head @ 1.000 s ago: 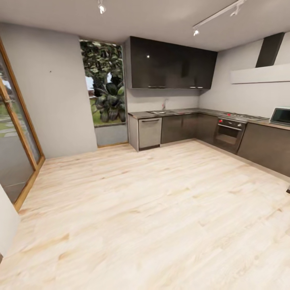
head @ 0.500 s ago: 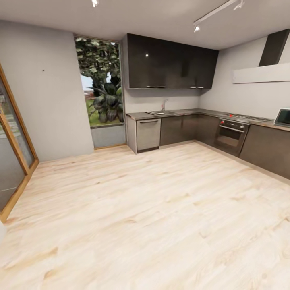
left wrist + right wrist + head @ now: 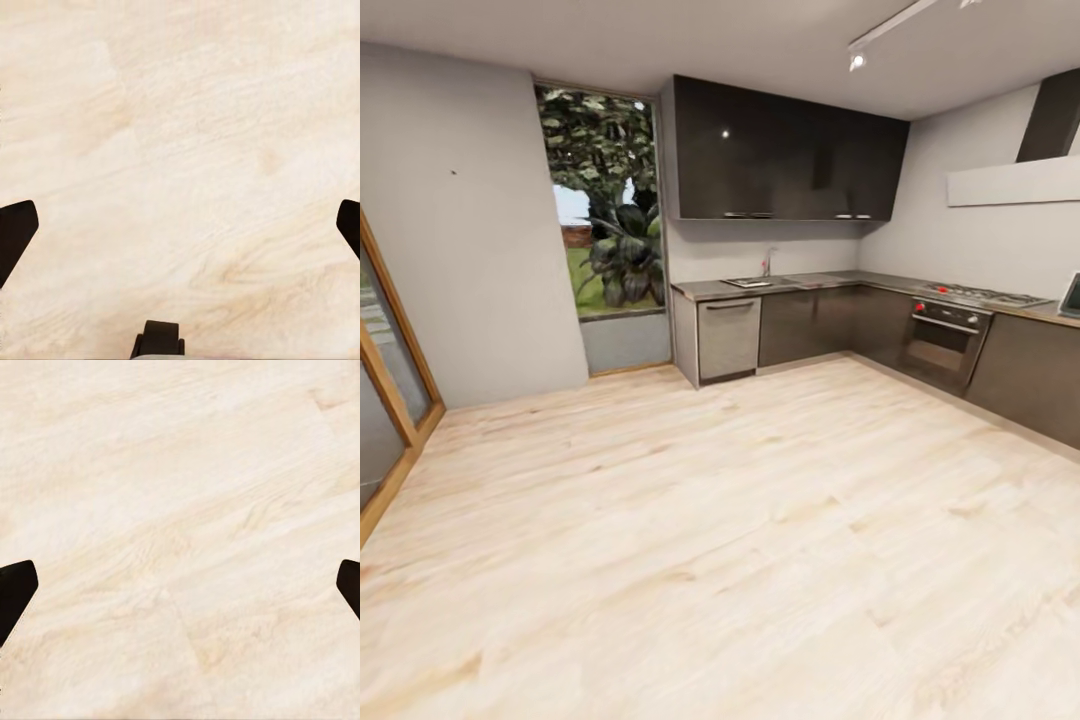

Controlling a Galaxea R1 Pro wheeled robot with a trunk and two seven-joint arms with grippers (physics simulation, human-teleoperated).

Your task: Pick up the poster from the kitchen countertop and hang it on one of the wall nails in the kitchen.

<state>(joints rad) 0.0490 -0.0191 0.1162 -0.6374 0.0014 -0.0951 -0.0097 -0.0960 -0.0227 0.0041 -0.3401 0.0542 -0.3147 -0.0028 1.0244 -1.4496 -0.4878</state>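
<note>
The robot is at the approach step, standing well back on the pale wooden floor point(image 3: 740, 540) and facing the kitchen. The grey countertop surface point(image 3: 815, 281), with its sink point(image 3: 748, 283) and chrome tap point(image 3: 767, 262), runs along the far wall and turns toward the oven point(image 3: 943, 340). The poster cannot be made out on that surface from this distance. A dark speck on the grey wall beside the window point(image 3: 600, 200) is probably a wall nail point(image 3: 453, 173). Both wrist views look down at bare floor: the left gripper point(image 3: 180, 225) and the right gripper point(image 3: 180, 585) have their jaws spread wide and hold nothing. Next, the base likely must drive up to the surface until the poster can be seen.
</note>
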